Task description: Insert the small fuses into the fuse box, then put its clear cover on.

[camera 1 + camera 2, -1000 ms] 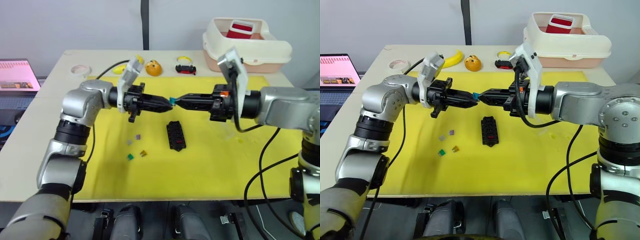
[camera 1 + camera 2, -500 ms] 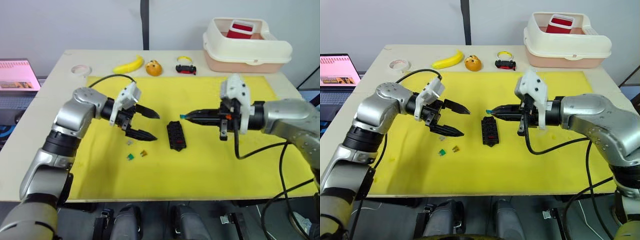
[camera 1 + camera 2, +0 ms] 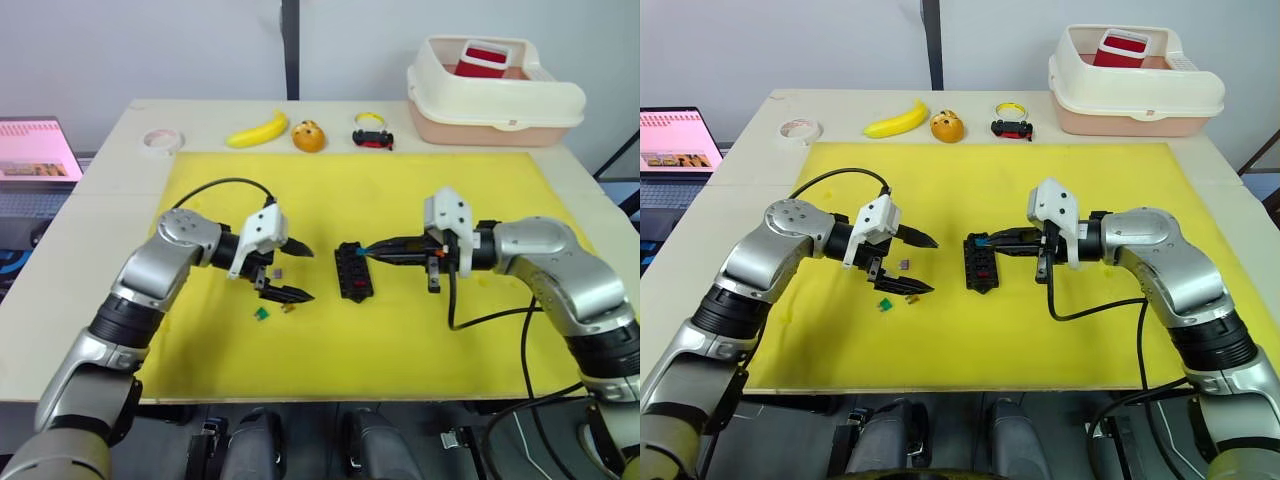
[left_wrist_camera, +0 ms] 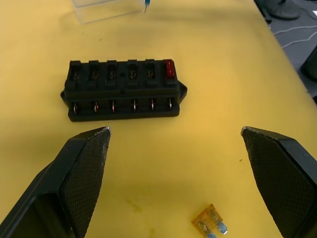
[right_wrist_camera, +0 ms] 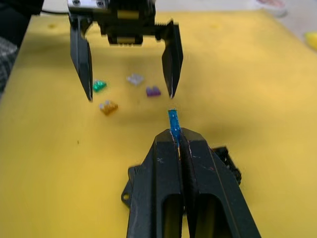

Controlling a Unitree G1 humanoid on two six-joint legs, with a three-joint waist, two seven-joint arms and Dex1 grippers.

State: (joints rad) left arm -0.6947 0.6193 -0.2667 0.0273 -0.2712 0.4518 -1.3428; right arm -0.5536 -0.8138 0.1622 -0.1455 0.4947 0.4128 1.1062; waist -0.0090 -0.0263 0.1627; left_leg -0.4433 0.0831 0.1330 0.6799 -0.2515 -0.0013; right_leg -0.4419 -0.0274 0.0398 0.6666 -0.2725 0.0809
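The right gripper (image 5: 177, 139) pinches a teal fuse (image 5: 173, 125) just above the black fuse box (image 3: 352, 270), which holds 1 red fuse (image 4: 169, 69); the left gripper (image 3: 291, 271) hangs spread wide beside 4 loose fuses (image 5: 126, 89).

Matt black plastic fuse box (image 4: 124, 90)

A pale table (image 3: 110, 190) is covered by a yellow mat (image 3: 440, 330). A plain grey wall (image 3: 150, 50) is seen behind, split by a dark vertical strip (image 3: 290, 48).
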